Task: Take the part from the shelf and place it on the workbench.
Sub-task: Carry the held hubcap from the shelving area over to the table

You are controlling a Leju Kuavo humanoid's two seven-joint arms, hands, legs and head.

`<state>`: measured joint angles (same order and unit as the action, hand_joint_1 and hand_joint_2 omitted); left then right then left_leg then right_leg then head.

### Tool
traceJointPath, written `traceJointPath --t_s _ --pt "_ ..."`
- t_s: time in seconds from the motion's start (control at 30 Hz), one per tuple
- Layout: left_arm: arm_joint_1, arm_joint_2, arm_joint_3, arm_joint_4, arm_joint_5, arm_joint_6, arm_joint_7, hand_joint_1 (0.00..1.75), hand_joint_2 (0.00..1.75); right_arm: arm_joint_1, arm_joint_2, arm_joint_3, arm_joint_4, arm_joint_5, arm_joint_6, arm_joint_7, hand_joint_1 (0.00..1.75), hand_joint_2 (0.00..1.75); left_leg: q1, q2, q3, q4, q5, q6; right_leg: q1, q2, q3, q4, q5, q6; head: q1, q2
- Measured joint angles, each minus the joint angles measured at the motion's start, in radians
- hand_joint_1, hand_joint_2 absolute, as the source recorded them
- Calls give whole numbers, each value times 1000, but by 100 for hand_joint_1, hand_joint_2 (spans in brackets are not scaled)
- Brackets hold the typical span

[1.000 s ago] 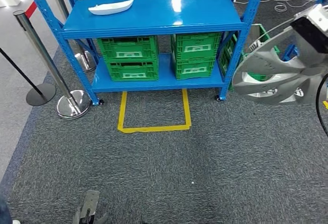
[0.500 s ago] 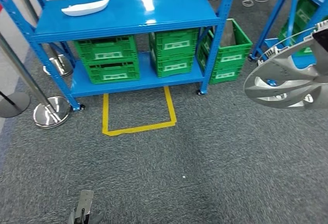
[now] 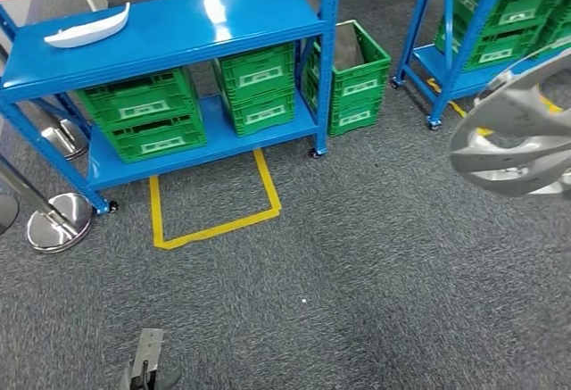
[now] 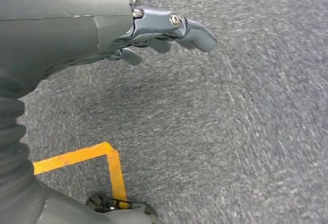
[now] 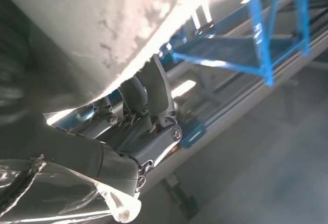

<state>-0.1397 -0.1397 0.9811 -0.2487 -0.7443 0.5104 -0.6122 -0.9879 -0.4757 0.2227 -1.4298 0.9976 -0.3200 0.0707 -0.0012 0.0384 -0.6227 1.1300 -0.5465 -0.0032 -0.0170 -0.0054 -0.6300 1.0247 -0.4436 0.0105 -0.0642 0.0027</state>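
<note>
Silver-grey part (image 3: pixel 515 145), a large spoked disc like a wheel cover, rides in the air at the robot's right side, above dark grey carpet (image 3: pixel 377 274) and well apart from the blue shelf (image 3: pixel 202 29) on the left. In the right wrist view the right hand (image 5: pixel 145 119) presses its fingers (image 5: pixel 155 88) up against the pale underside of the part (image 5: pixel 97 24), holding it from below. The left hand (image 4: pixel 155 29) hangs over the carpet (image 4: pixel 232 131) with its fingers (image 4: pixel 197 32) stretched out, apart and gripping nothing.

On the top board of the blue shelf lies a slim white moulding (image 3: pixel 87 29), near its left end. Four green crates (image 3: pixel 144 113) sit on the lower board, and a further open green crate (image 3: pixel 350 73) stands on the floor just beside the shelf's right-hand post. A square of yellow tape (image 3: pixel 215 198) marks the carpet in front of the shelf; a corner of the tape (image 4: pixel 110 155) also appears in the left wrist view. Chrome barrier bases (image 3: pixel 57 220) stand at the left, and a second blue rack (image 3: pixel 471 15) holding more green crates stands at the far right, behind the part.
</note>
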Motion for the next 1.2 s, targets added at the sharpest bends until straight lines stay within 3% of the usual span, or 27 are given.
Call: traceJointPath --t_s 0.07,0.1,0.13,0.2,0.27,0.33,0.4,0.47,0.53,0.6,0.63,0.67,0.73,0.8,0.83,0.9,0.97,1.03,1.1,1.13,1.17,1.2 --pt "4 0 7 0 7 0 0 0 175 -32 -14 5 -1 -3 26 1 175 175 2 -24 -52 132 -60 -2 1 19 0 0 1 -3 -1 0" --pt "6 1 10 0 8 0 1 0 175 -42 -20 8 -2 -5 33 1 175 175 1 -27 -69 173 -68 -1 2 29 1 0 1 -4 -1 0" --pt "8 1 12 0 9 0 2 0 175 -49 -28 10 -4 -9 37 2 175 175 1 -30 -73 180 -56 2 4 40 2 1 1 -4 -1 0" --pt "9 4 13 0 9 0 4 0 175 -55 -47 12 -15 -20 41 7 175 175 -1 -45 -36 86 16 16 8 61 5 1 1 -4 -1 0" --pt "10 7 14 0 6 0 4 0 175 -57 -65 11 -28 -35 39 15 175 175 0 -87 12 -30 75 34 8 80 5 1 2 -2 1 0" --pt "11 10 14 0 3 0 5 0 175 -49 -78 11 -36 -46 34 19 175 175 -2 -108 33 -77 83 44 4 98 -1 -1 6 6 -1 0" --pt "8 9 14 0 0 -1 5 0 175 -32 -94 9 -45 -55 28 19 175 175 -2 -88 42 -101 81 45 -1 112 -10 -3 12 18 -5 0" --pt "3 9 13 0 -6 0 5 0 175 -16 -115 1 -56 -69 15 19 175 175 3 -67 48 -123 86 46 1 80 -33 24 -8 28 -1 0" --pt "3 9 12 0 -12 0 5 0 175 -2 -126 -9 -64 -81 -3 19 175 175 4 -47 49 -130 90 47 1 31 -85 130 -64 39 4 0" --pt "5 9 11 0 -18 0 7 0 175 21 -134 -15 -71 -90 -11 18 175 175 5 -23 49 -129 90 47 -3 14 -139 245 -104 51 5 0" --pt "6 8 11 0 -20 0 8 0 175 36 -139 -19 -76 -96 -14 18 175 175 5 -11 49 -129 89 45 -6 11 -145 260 -100 56 5 0" --pt "6 8 10 0 -22 0 8 0 175 49 -145 -24 -82 -101 -17 18 175 175 6 0 49 -127 87 43 -9 6 -131 233 -78 59 5 0" --pt "6 8 10 0 -23 -1 10 0 175 72 -161 -39 -97 -111 -26 17 175 175 6 17 50 -122 80 35 -10 -26 -61 104 -23 64 6 0" --pt "6 9 10 0 -25 0 11 0 175 92 -174 -56 -112 -120 -37 15 175 175 0 31 49 -112 72 24 -5 -54 -8 12 -1 53 5 0" --pt "6 10 9 0 -27 0 14 0 175 107 -180 -65 -119 -125 -42 14 175 175 -4 37 50 -109 70 20 -2 -57 -1 1 -4 44 5 0" --pt "8 10 9 0 -29 0 18 0 175 144 -195 -81 -136 -134 -49 12 175 175 -6 50 52 -108 66 14 -3 -37 0 1 -1 27 4 0" --pt "8 10 9 0 -30 0 20 0 175 176 -210 -99 -156 -141 -57 9 175 175 -2 26 44 -80 38 6 -6 -21 -1 0 1 15 3 0" --pt "10 10 9 0 -31 1 20 0 175 195 -217 -113 -171 -144 -64 6 175 175 2 -15 3 28 -28 0 -7 -3 -2 -1 2 6 2 0" --pt "14 10 9 0 -30 1 20 0 175 211 -218 -118 -179 -144 -67 1 175 175 2 -29 -53 163 -83 0 -4 19 -2 -1 3 2 1 0" --pt "16 10 9 0 -30 1 20 0 175 220 -220 -120 -182 -144 -67 0 175 175 1 -31 -66 193 -85 3 -2 31 -2 -1 3 1 1 0" --pt "17 10 9 0 -30 1 21 0 175 227 -222 -123 -186 -144 -67 0 175 175 0 -33 -63 183 -66 8 0 43 -2 -1 4 0 1 0" --pt "17 10 9 0 -31 1 21 0 175 233 -224 -126 -190 -144 -68 0 175 175 -2 -39 -42 134 -31 15 2 55 -1 -1 5 0 1 0"
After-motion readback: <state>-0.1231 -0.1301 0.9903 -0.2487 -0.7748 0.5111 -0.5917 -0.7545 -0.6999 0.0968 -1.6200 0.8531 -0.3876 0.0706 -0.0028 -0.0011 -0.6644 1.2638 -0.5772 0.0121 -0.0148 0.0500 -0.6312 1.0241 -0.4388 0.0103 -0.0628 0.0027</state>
